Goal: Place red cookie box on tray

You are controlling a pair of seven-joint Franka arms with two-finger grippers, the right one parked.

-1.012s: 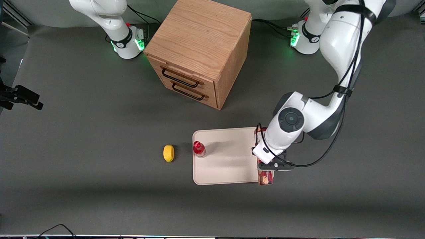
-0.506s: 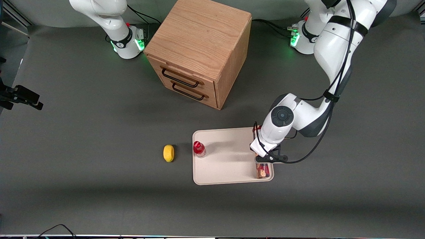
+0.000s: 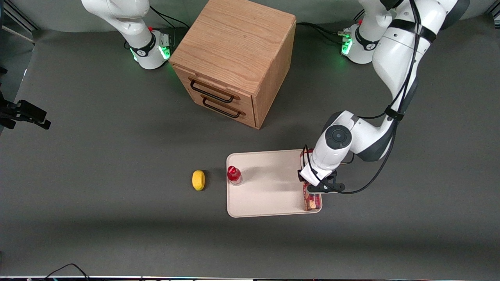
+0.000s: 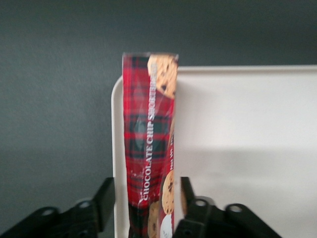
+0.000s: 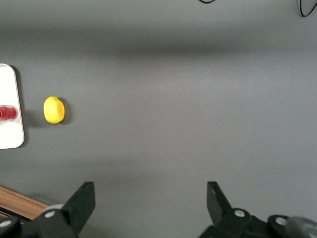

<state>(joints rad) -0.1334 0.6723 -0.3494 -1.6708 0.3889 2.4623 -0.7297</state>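
Note:
The red cookie box lies flat on the beige tray, along the tray's short rim at the working arm's end. In the left wrist view the box rests just inside the tray's rim. My left gripper hovers directly over the box's middle and hides that part in the front view. In the wrist view the gripper straddles the box with a small gap on each side, so it is open.
A small red-capped bottle stands on the tray's rim toward the parked arm's end. A yellow lemon lies on the table beside it. A wooden drawer cabinet stands farther from the front camera.
The box came down from overhanging the tray's near edge to lying on the tray. The fingers have let go of it, and the wrist has moved down.

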